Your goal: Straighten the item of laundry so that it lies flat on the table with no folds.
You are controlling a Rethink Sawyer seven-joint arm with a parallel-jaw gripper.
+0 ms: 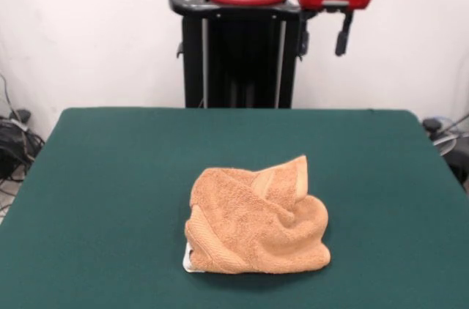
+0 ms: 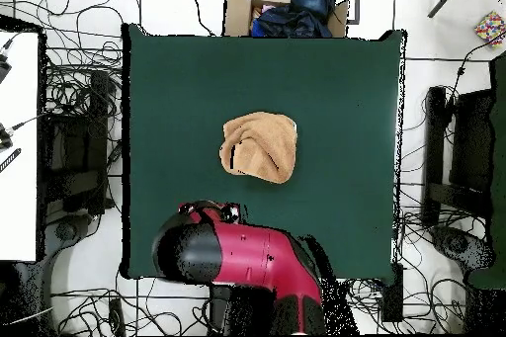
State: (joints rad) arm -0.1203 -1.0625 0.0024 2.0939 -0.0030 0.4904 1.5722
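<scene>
Sitting crumpled near the middle of the table point(image 1: 102, 177), a bit toward the camera side in the front view, is one orange-tan terry towel point(image 1: 256, 222), bunched into a lumpy heap with several folds, one corner poking up, a white tag at its near left edge. One gripper point(image 1: 343, 33) hangs drawn back high by the pedestal point(image 1: 242, 53), well apart from the towel, touching nothing; it is nearly fully open.
</scene>
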